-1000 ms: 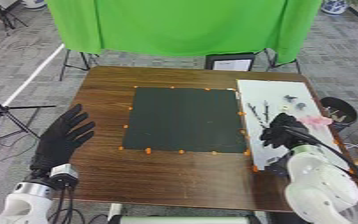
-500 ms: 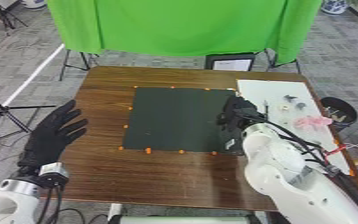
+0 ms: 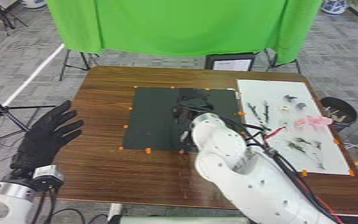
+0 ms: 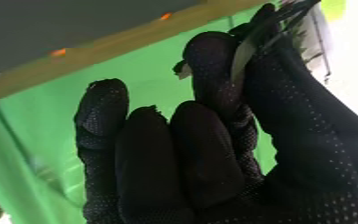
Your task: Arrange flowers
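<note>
My right hand (image 3: 191,106) is over the dark mat (image 3: 149,117), right of its middle. In the right wrist view, the thumb and a finger of the right hand (image 4: 215,165) pinch a stem with narrow green leaves (image 4: 243,57); its far end is hidden. On the white sheet (image 3: 266,89) lie dark twigs (image 3: 265,111), a pink flower (image 3: 314,121), small grey-purple blooms (image 3: 290,98) and thin green sprigs (image 3: 309,148). At the table's left side is my left hand (image 3: 44,134), open with its fingers straight.
Orange markers (image 3: 148,150) edge the mat and sheet on the brown table (image 3: 113,175). A black bin (image 3: 340,107) stands off the right edge. Behind the table hangs a green cloth (image 3: 175,30), with a framed sheet (image 3: 231,64) below it.
The right hand has moved left from over the white sheet to over the dark mat, uncovering the thin green sprigs. The left hand has shifted slightly toward the left.
</note>
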Motion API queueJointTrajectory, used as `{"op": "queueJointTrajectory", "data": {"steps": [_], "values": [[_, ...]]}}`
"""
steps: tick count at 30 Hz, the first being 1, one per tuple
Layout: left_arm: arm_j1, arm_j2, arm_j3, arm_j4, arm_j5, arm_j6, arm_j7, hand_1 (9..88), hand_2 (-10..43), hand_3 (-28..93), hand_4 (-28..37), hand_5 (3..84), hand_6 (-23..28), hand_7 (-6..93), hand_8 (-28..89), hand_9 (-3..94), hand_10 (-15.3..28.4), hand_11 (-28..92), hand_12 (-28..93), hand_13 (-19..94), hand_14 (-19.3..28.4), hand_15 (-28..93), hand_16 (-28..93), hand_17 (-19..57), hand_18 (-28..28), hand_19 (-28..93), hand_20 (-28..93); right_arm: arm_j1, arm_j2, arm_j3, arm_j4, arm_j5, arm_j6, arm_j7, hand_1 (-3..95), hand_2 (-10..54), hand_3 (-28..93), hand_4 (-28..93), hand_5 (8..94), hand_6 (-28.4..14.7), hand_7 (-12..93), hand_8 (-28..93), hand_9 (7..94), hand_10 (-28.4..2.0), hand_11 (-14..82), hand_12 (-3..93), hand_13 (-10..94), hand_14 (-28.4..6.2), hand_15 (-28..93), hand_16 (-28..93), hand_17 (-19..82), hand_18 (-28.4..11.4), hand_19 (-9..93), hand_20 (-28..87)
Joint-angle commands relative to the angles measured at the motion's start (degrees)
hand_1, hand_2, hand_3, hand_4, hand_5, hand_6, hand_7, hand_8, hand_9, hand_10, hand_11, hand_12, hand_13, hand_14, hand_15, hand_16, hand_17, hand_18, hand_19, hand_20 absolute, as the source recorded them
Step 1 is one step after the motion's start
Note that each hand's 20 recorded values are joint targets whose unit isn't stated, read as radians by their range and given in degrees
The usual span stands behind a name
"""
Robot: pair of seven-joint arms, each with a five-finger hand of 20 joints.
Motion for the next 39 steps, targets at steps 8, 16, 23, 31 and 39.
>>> {"op": "queueJointTrajectory", "data": {"steps": [8, 16, 23, 31, 39], "values": [[-5.3, 1.85, 4.93, 2.47, -0.35, -0.74, -0.26, 24.1, -4.7, 71, -28.3, 25.4, 3.5, 18.8, -10, 22.0, 11.4, 18, 18, 18, 16.0, 31, 0, -9.5, 21.9, 40, 10, -2.4, -10.2, -4.5, 9.0, -5.8, 1.2, -0.5, 32.7, -9.5, 93, -3, 76.1, -2.9, 53, 33, 87.8, -5.3, 76.7, 62.9, 82, -7.9, 93, 41, 34, -20.9, 87, 35], [-7.2, 2.31, 6.31, 3.23, -0.32, -1.32, -0.32, 24.1, -4.7, 70, -28.3, 25.4, 3.5, 18.9, -11, 22.0, 11.3, 18, 18, 18, 16.0, 31, 0, -9.5, 21.9, 40, 10, -1.9, -11.0, -5.3, 12.0, -7.0, 3.5, -1.2, 33.1, -9.5, 93, -5, 75.9, -2.5, 53, 33, 87.7, -5.3, 76.6, 63.1, 82, -7.9, 93, 41, 34, -20.9, 87, 35], [-8.6, 2.59, 7.33, 3.9, -0.36, -1.68, -0.38, 24.1, -4.6, 70, -28.3, 25.5, 3.5, 18.8, -10, 21.9, 11.5, 18, 18, 18, 16.0, 31, 0, -9.6, 21.9, 40, 10, -1.9, -11.2, -6.3, 13.9, -7.6, 4.9, -1.5, 33.5, -9.5, 93, -7, 75.3, -1.8, 53, 32, 87.6, -5.4, 76.2, 63.2, 82, -8.0, 93, 41, 34, -20.7, 87, 35], [-11.1, 3.52, 8.71, 5.01, -0.41, -2.71, -1.03, 24.0, -4.7, 71, -28.3, 25.4, 3.5, 18.9, -10, 21.9, 11.4, 18, 18, 18, 16.0, 31, 0, -9.6, 21.9, 40, 10, -1.7, -12.1, -7.5, 15.3, -8.9, 6.3, -0.8, 33.1, -9.5, 93, -8, 75.1, -1.1, 54, 31, 87.6, -5.6, 75.9, 63.0, 82, -8.0, 93, 41, 34, -20.8, 87, 35], [-11.6, 3.68, 9.01, 5.29, -0.44, -2.93, -1.41, 24.1, -4.6, 71, -28.3, 25.4, 3.5, 18.8, -10, 21.9, 11.3, 18, 18, 18, 16.0, 31, 0, -9.5, 21.8, 40, 10, -2.0, -12.6, -7.1, 15.3, -8.7, 3.8, 0.1, 33.3, -9.5, 93, -9, 75.3, 0.0, 54, 29, 87.7, -5.7, 75.6, 62.8, 82, -7.8, 93, 40, 34, -20.8, 87, 35]]}}
